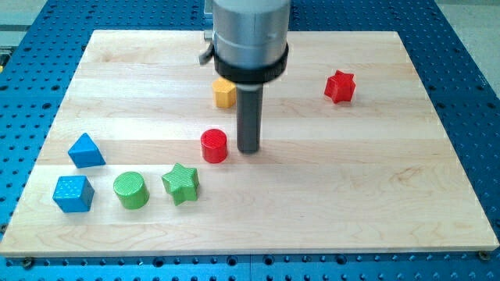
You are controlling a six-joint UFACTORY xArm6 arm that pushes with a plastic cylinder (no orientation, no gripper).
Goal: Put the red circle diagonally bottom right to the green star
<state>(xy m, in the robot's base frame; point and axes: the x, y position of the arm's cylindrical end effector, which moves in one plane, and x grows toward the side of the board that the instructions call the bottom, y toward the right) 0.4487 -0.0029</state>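
Arm end is a wide cylindrical housing, light grey metal w/ soft vertical reflections, cut off by the view's top. Around its lower edge runs a thick black collar, glossy, slightly wider than the grey body. On the view's left side of the housing a small grey knob or screw sticks out, details too small to tell. Below the collar comes a straight rod, dark grey, matte, much narrower than the housing, plain sides, no markings. My tip is flat-ended, same dark grey.
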